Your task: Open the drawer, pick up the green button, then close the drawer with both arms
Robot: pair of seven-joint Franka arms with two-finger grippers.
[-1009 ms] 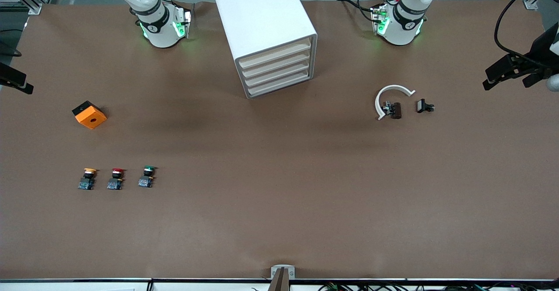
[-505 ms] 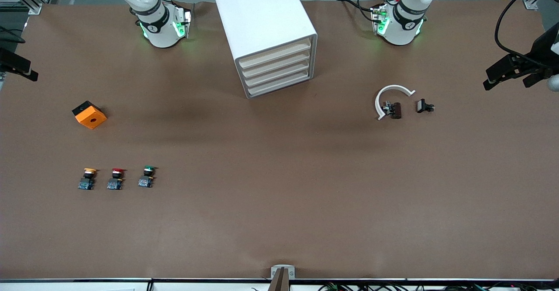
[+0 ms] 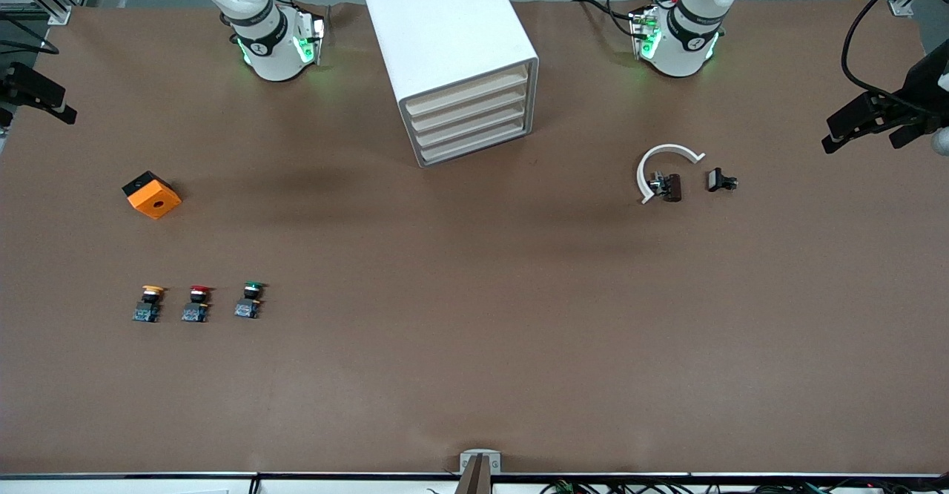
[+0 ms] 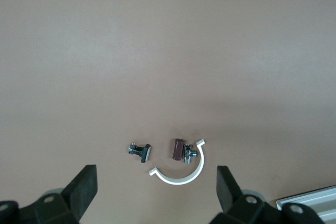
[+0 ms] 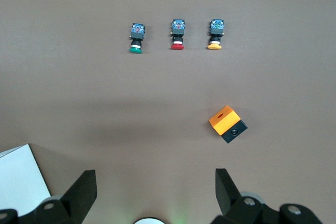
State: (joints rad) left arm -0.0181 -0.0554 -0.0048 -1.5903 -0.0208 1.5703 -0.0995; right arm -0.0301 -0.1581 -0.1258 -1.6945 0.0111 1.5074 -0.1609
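Note:
The white cabinet stands between the arm bases, and its four cream drawers are all shut. The green-capped button stands on the table beside a red-capped and a yellow-capped one, near the right arm's end. It also shows in the right wrist view. My right gripper is open and empty, high over the table edge at its own end. My left gripper is open and empty, high over the other end.
An orange and black box lies between the buttons and the right arm's base. A white C-shaped clamp, a small brown part and a small black part lie toward the left arm's end.
The right gripper has shifted along the table's end toward the side where the bases stand. The left gripper has barely moved. Nothing on the table has moved.

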